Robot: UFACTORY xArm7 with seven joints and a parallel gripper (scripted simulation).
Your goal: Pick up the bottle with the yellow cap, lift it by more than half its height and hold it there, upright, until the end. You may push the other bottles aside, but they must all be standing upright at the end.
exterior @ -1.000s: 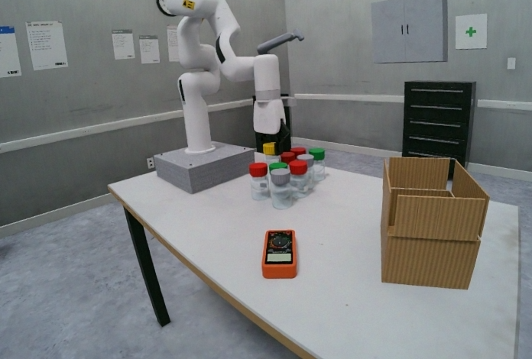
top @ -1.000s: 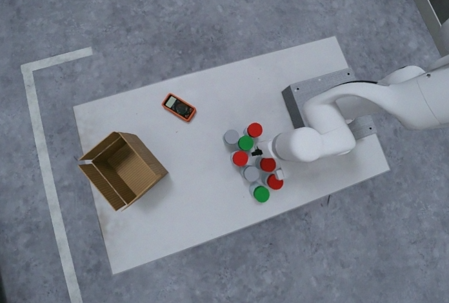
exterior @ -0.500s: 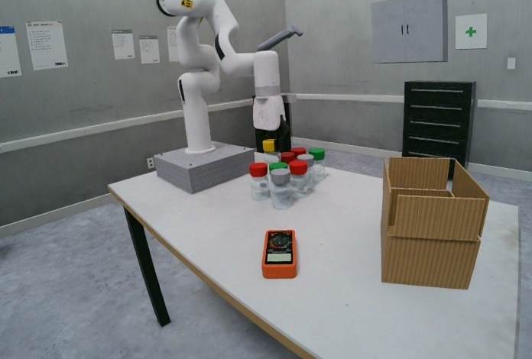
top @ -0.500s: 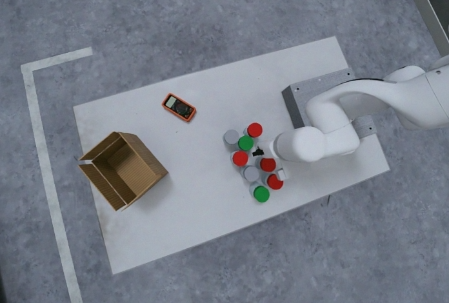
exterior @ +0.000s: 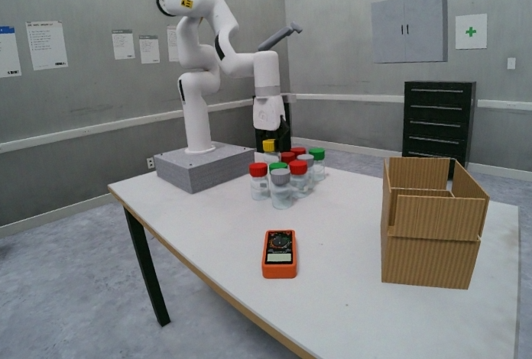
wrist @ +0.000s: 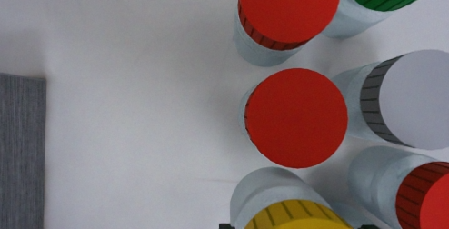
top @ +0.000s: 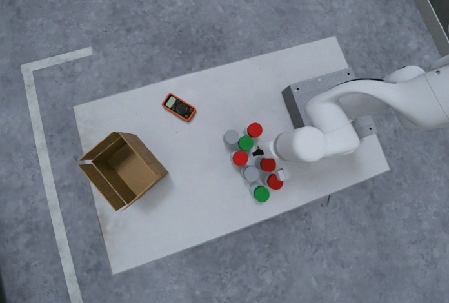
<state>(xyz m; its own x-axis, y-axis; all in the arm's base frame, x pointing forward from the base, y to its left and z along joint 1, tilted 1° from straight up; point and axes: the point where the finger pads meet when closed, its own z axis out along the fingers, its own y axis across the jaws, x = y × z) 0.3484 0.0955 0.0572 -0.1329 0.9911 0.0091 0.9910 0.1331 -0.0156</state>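
The yellow-capped bottle hangs upright in my gripper, which is shut on its cap. In the exterior view its cap sits a little above the caps of the other bottles, at the back of the cluster. In the top view my arm hides it. Around it stand upright bottles with red caps, green caps and grey caps.
The white table also holds an orange multimeter and an open cardboard box. The arm's grey base block stands behind the cluster.
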